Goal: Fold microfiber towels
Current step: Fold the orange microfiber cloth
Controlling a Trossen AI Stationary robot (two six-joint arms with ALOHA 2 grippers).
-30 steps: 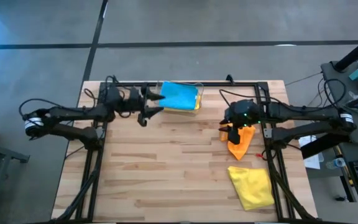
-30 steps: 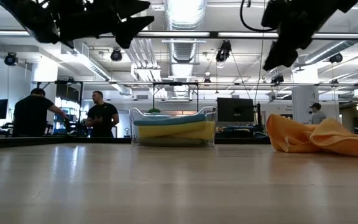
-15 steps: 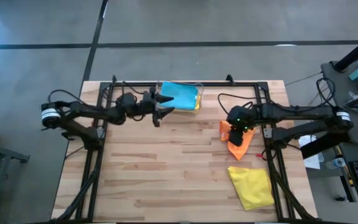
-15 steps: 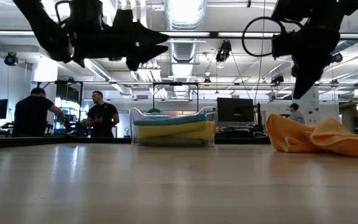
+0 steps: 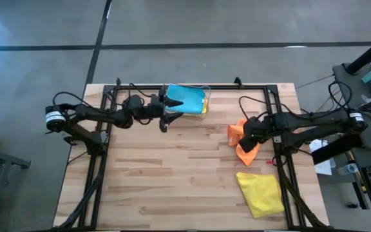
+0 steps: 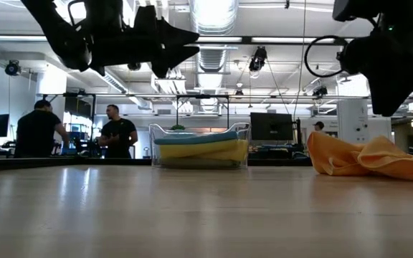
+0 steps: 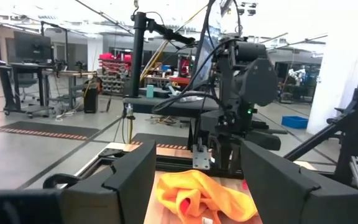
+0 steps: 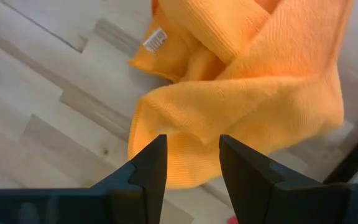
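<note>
A crumpled orange towel (image 5: 245, 149) lies on the table at the right. My right gripper (image 5: 247, 136) hangs open above it, pointing down, fingers either side of a fold (image 8: 192, 146); the low view shows it (image 6: 396, 100) clear of the towel (image 6: 364, 158). A yellow towel (image 5: 261, 192) lies flat near the front right corner. At the far edge stands a clear bin (image 5: 205, 103) with a blue towel (image 5: 185, 98) on top of a yellow one (image 6: 199, 150). My left gripper (image 5: 170, 111) is open and empty beside the bin's left side, pointing level to the right (image 7: 197, 152).
Black frame rails run along the table's left (image 5: 102, 167) and right (image 5: 282, 174) sides and its far edge. Bare wood (image 5: 172, 174) spans the middle and the near left. Several people (image 6: 117, 132) stand in the room beyond the table.
My left gripper has gone toward the table's right and down, arriving beside the bin, then held still. My right gripper has tipped from slanting to pointing down, rolled, and sunk over the orange towel. The towels have not moved.
</note>
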